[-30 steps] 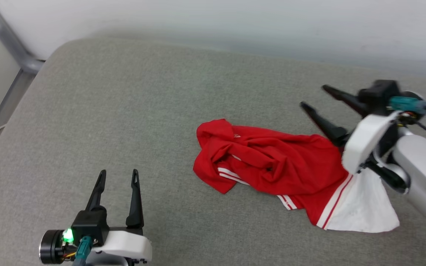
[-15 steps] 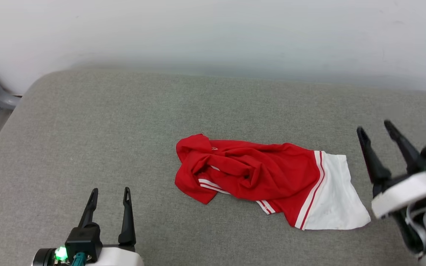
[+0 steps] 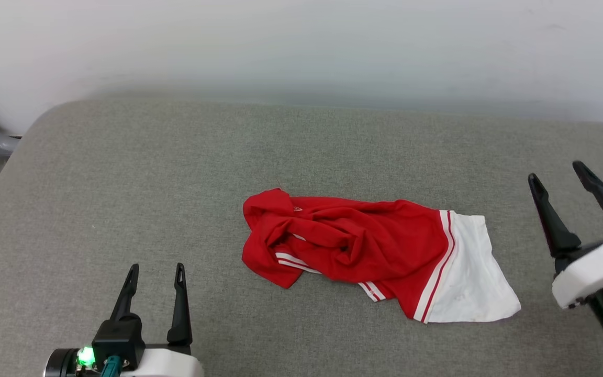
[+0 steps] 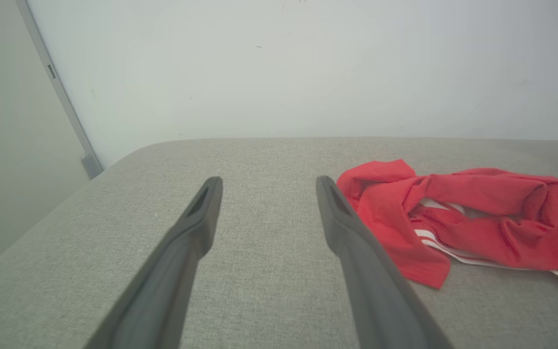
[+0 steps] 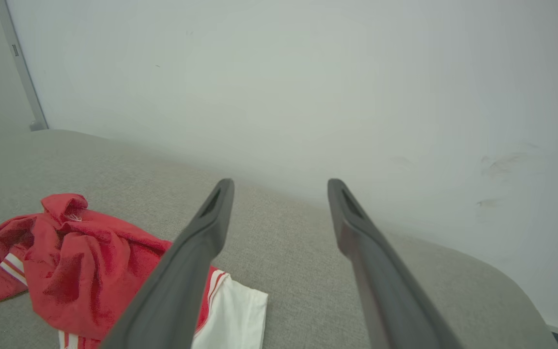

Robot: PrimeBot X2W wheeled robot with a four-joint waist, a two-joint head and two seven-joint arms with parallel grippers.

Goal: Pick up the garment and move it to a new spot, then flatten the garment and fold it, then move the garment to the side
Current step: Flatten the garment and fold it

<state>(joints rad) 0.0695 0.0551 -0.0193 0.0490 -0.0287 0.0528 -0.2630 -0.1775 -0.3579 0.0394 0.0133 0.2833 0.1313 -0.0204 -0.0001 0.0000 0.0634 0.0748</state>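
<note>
The garment (image 3: 364, 251) lay bunched on the grey cushion (image 3: 176, 173), between your left gripper (image 3: 156, 268) and right gripper (image 3: 555, 170), both with fingers apart and empty. A grab into the red folds (they overlapped) could have caught several layers, leaving it twisted.
</note>
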